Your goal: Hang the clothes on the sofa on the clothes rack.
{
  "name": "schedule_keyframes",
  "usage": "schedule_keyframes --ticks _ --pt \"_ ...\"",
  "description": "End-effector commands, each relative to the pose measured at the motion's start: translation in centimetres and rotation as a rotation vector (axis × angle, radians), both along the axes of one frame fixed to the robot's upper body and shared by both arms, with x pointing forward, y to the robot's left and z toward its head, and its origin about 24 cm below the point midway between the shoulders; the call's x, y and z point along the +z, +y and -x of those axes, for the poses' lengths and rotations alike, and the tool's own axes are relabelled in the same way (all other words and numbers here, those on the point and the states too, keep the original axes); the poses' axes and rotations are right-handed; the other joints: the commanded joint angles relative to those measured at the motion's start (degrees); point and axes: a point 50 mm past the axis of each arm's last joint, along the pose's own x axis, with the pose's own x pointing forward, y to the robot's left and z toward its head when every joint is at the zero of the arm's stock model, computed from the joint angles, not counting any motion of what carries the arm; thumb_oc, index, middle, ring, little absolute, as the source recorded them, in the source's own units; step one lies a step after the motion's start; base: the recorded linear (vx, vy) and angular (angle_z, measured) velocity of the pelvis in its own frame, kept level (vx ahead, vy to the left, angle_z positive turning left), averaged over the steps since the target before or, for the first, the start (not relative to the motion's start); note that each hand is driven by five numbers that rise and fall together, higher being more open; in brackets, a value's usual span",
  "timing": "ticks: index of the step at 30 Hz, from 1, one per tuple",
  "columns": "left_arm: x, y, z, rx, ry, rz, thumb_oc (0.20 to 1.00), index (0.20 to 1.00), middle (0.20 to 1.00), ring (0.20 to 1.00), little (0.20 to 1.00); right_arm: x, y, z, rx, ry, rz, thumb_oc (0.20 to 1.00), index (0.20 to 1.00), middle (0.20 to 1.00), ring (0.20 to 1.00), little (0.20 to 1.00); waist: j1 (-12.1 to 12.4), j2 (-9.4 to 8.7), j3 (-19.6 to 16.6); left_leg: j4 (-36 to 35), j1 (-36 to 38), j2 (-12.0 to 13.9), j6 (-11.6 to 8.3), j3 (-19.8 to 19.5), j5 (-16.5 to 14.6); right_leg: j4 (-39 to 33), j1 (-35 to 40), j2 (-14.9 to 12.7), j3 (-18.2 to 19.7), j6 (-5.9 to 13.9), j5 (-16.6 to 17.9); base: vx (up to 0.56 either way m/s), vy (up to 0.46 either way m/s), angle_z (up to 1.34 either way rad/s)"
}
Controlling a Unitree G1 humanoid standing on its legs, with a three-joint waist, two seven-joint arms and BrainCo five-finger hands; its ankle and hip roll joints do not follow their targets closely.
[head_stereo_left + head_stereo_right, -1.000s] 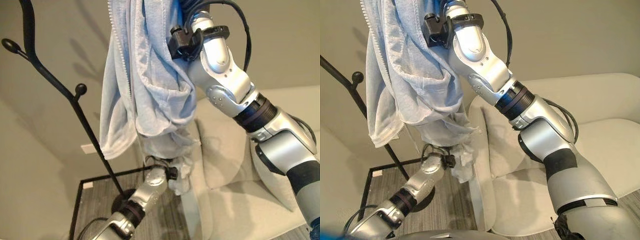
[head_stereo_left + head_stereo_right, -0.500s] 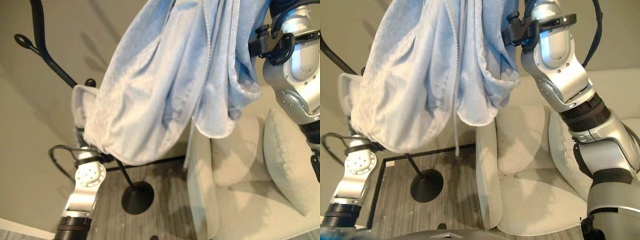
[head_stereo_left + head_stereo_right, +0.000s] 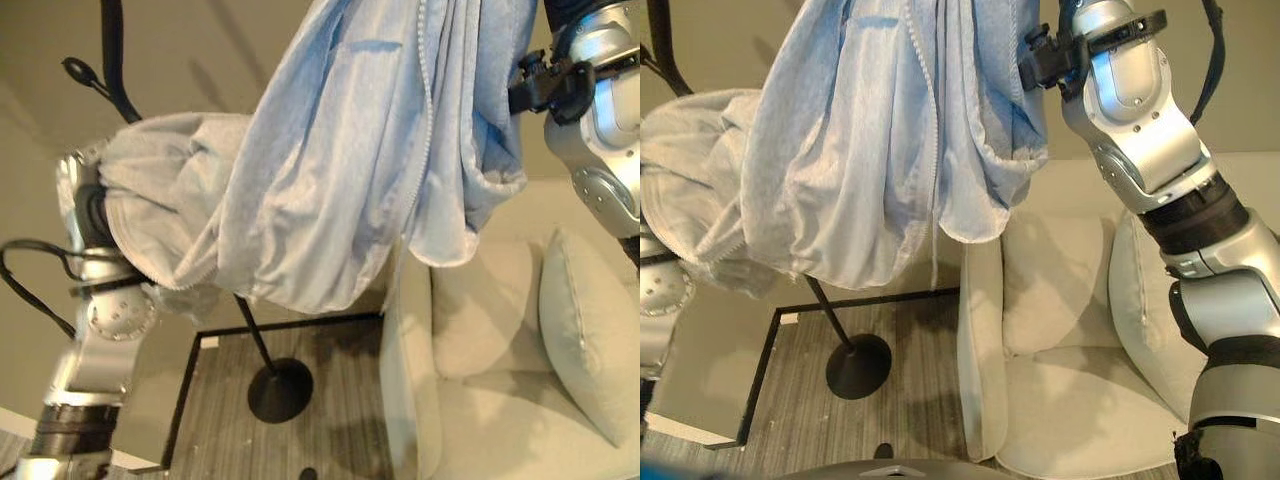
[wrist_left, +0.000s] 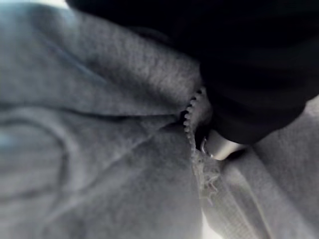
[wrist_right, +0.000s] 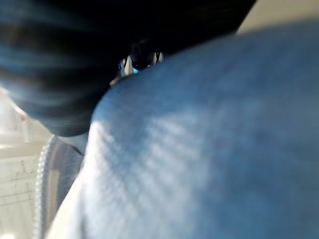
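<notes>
A light blue zip-up jacket (image 3: pixel 380 170) hangs in the air between the two raised arms, well above the floor and clear of the sofa (image 3: pixel 1060 400). Its upper part runs up out of view on the right, next to the right arm, and the right wrist view shows blue cloth pressed close against the right hand's dark cover (image 5: pixel 75 59) — whether those fingers are curled on the cloth I cannot tell.

On the left, the jacket's lower end is bunched into a grey-blue wad over the left hand (image 4: pixel 219 144). The left wrist view shows a zipper edge and a silver finger beside it, but the grip is buried in fabric, so its state cannot be told either.

The black clothes rack (image 3: pixel 270 385) stands just behind the cloth, its round base on the wood floor (image 3: pixel 900 330), left of the sofa. Pale cushions (image 3: pixel 590 350) sit on the sofa seat.
</notes>
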Motion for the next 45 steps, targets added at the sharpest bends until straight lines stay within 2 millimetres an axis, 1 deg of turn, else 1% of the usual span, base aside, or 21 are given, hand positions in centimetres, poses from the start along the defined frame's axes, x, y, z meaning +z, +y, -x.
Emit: schedule_keyframes --ticks 1,3,4,8,9,10,12,14,15,16,19,20,24,26,29,31,36,37,39,42,45 --pt "6.2 0.8 1.8 0.077 -0.244 -0.151 0.2 0.2 0.2 0.2 0.2 3.6 0.7 1.4 0.002 -0.129 -0.055 0.2 0.2 0.2 0.2 0.2 1.04 -4.94 -3.11 0.29 0.65 2.77 -2.46 -0.94 -4.85 0.59 -2.41 -4.06 2.85 -0.28 3.5 0.04 0.076 0.08" --pt "6.6 1.0 2.1 0.089 -0.26 -0.159 0.2 0.2 0.2 0.2 0.2 3.8 0.7 1.4 -0.001 -0.136 -0.068 0.2 0.2 0.2 0.2 0.2 1.16 -5.33 -3.01 0.29 0.62 2.35 -2.16 -1.01 -5.03 0.59 -2.38 -4.42 2.83 -0.09 3.64 0.04 0.09 0.08" --pt "7.7 1.8 2.6 0.137 -0.297 -0.173 0.2 0.2 0.2 0.2 0.2 4.1 0.4 1.3 -0.021 -0.146 -0.098 0.2 0.2 0.2 0.2 0.2 1.82 -5.49 -2.99 0.29 0.65 1.51 -1.45 -1.44 -5.66 0.69 -2.48 -5.16 2.87 0.33 4.38 0.03 0.086 0.07" --pt "8.7 3.2 3.0 0.201 -0.314 -0.178 0.2 0.2 0.2 0.2 0.2 4.4 0.0 0.4 -0.056 -0.128 -0.141 0.2 0.2 0.2 0.2 0.2 2.32 -5.99 -2.94 0.29 0.87 0.08 -0.54 -1.84 -6.23 1.67 -2.96 -6.48 3.34 1.09 6.3 0.03 0.115 0.04" --pt "9.3 4.1 3.0 0.24 -0.308 -0.171 0.2 0.2 0.2 0.2 0.2 4.4 -0.5 -0.9 -0.112 -0.084 -0.163 0.2 0.2 0.2 0.2 0.2 2.97 -6.08 -2.89 0.29 0.78 -0.92 -0.15 -2.7 -6.42 2.72 -3.15 -7.28 3.22 1.41 7.81 0.01 0.078 0.07" --pt "9.4 4.2 2.9 0.239 -0.311 -0.171 0.2 0.2 0.2 0.2 0.2 4.5 -0.5 -0.9 -0.111 -0.086 -0.164 0.2 0.2 0.2 0.2 0.2 2.89 -6.18 -2.81 0.29 0.71 -1.06 -0.07 -2.77 -6.38 2.75 -3.19 -7.41 3.17 1.5 7.84 0.02 0.104 0.1" --pt "9.5 5.2 2.7 0.273 -0.291 -0.154 0.2 0.2 0.2 0.2 0.2 4.6 -1.4 -2.3 -0.187 -0.034 -0.182 0.2 0.2 0.2 0.2 0.2 3.45 -6.21 -2.79 0.29 0.4 -2.03 0.31 -3.86 -6.55 3.59 -3.1 -8.1 2.91 1.72 8.82 0.03 0.113 0.22" --pt "9.2 6.3 2.1 0.295 -0.251 -0.108 0.2 0.2 0.2 0.2 0.2 4.3 -2.8 -4.2 -0.288 0.048 -0.215 0.2 0.2 0.2 0.2 0.2 4.2 -6.43 -2.65 0.29 -0.08 -3.23 0.81 -5.55 -6.7 4.3 -2.82 -8.76 2.18 1.97 10.63 0.04 0.098 0.32" --pt "9.2 6.3 2.1 0.294 -0.251 -0.108 0.2 0.2 0.2 0.2 0.2 4.3 -2.8 -4.2 -0.288 0.048 -0.215 0.2 0.2 0.2 0.2 0.2 4.2 -6.45 -2.62 0.29 -0.1 -3.26 0.82 -5.6 -6.69 4.28 -2.79 -8.78 2.12 1.99 10.64 0.04 0.05 0.36" --pt "8.7 7.0 1.6 0.302 -0.216 -0.061 0.2 0.2 0.2 0.2 0.2 3.8 -3.8 -5.5 -0.37 0.111 -0.231 0.2 0.2 0.2 0.2 0.2 5.0 -6.5 -2.58 0.29 -0.24 -3.71 0.98 -6.39 -6.94 4.54 -2.31 -8.96 1.44 2.14 11.14 0.02 0.032 0.34" --pt "8.7 7.0 1.0 0.291 -0.209 -0.046 0.2 0.2 0.2 0.2 0.2 3.9 -4.4 -5.8 -0.405 0.128 -0.247 0.2 0.2 0.2 0.2 0.2 5.26 -6.74 -2.56 0.29 -0.84 -4.15 1.11 -6.97 -6.48 4.29 -2.29 -9.18 0.89 2.27 11.92 0.03 0.033 0.25" --pt "7.9 7.3 -0.5 0.278 -0.151 -0.002 0.2 0.2 0.2 0.2 0.2 3.2 -5.6 -7.1 -0.517 0.203 -0.248 0.2 0.2 0.2 0.2 0.2 6.7 -7.19 -2.79 0.29 -1.53 -4.96 1.28 -8.23 -6.46 3.92 -1.51 -9.44 -0.52 2.56 13.4 0.05 0.022 0.19" --pt "7.4 6.7 -2.2 0.246 -0.113 0.028 0.2 0.2 0.2 0.2 0.2 2.5 -6.7 -7.8 -0.585 0.257 -0.266 0.2 0.2 0.2 0.2 0.2 8.21 -7.78 -2.85 0.29 -2.2 -5.51 1.35 -9.38 -6.22 3.51 -0.78 -9.54 -1.89 2.88 14.95 0.06 0.008 0.3" --pt "6.9 6.1 -3.7 0.219 -0.072 0.052 0.2 0.2 0.2 0.2 0.2 2.4 -6.2 -8.0 -0.604 0.255 -0.241 0.2 0.2 0.2 0.2 0.2 9.48 -8.3 -2.84 0.29 -2.96 -5.74 1.24 -9.92 -6.11 3.04 -0.12 -9.57 -3.47 2.88 15.81 0.08 -0.011 0.2" --pt "6.6 5.4 -4.9 0.196 -0.04 0.062 0.2 0.2 0.2 0.2 0.2 2.0 -6.0 -8.3 -0.623 0.271 -0.234 0.2 0.2 0.2 0.2 0.2 10.71 -8.85 -2.43 0.29 -3.57 -5.67 1.0 -10.84 -6.16 2.59 0.54 -9.34 -4.87 2.88 16.7 0.08 -0.023 0.24" --pt "6.4 5.2 -5.4 0.185 -0.021 0.075 0.2 0.2 0.2 0.2 0.2 1.7 -6.4 -8.5 -0.648 0.292 -0.24 0.2 0.2 0.2 0.2 0.2 11.49 -9.27 -2.2 0.29 -4.29 -5.8 0.85 -11.36 -6.12 2.27 0.78 -9.25 -5.73 2.88 17.4 0.07 -0.021 0.27" --pt "5.8 4.7 -6.7 0.144 0.011 0.149 0.2 0.2 0.2 0.2 0.2 1.2 -8.9 -8.6 -0.735 0.34 -0.291 0.2 0.2 0.2 0.2 0.2 13.43 -10.14 -1.82 0.29 -6.64 -6.3 0.4 -12.99 -5.57 1.45 1.17 -9.18 -8.4 2.88 19.45 0.06 -0.01 0.27" --pt "5.2 5.1 -7.1 0.151 0.045 0.186 0.2 0.2 0.2 0.2 0.2 1.3 -10.2 -8.3 -0.773 0.342 -0.316 0.2 0.2 0.2 0.2 0.2 14.1 -10.48 -1.6 0.29 -7.65 -6.46 0.17 -13.39 -5.36 1.19 0.99 -9.14 -9.04 2.88 20.45 0.09 -0.004 0.19" --pt "5.2 5.2 -7.6 0.153 0.06 0.209 0.2 0.2 0.2 0.2 0.2 1.7 -11.2 -7.9 -0.789 0.338 -0.349 0.2 0.2 0.2 0.2 0.2 14.75 -10.97 -1.42 0.29 -9.08 -6.63 -0.09 -13.71 -5.07 0.82 0.44 -9.02 -9.38 2.88 21.44 0.09 0.004 0.22" --pt "4.9 5.6 -7.9 0.173 0.085 0.235 0.2 0.2 0.2 0.2 0.2 1.7 -11.7 -7.8 -0.797 0.342 -0.366 0.2 0.2 0.2 0.2 0.2 15.36 -11.56 -1.36 0.29 -10.5 -6.8 -0.22 -13.67 -4.83 0.59 -0.61 -8.99 -9.18 2.88 22.11 0.02 0.009 0.07" --pt "4.1 6.1 -8.6 0.201 0.138 0.279 0.2 0.2 0.2 0.2 0.2 0.7 -11.2 -8.4 -0.801 0.38 -0.362 0.2 0.2 0.2 0.2 0.2 16.07 -11.88 -0.91 0.29 -11.61 -6.93 -0.19 -13.5 -4.68 0.59 -1.62 -9.05 -9.2 2.88 22.57 0.07 0.01 -0.03"
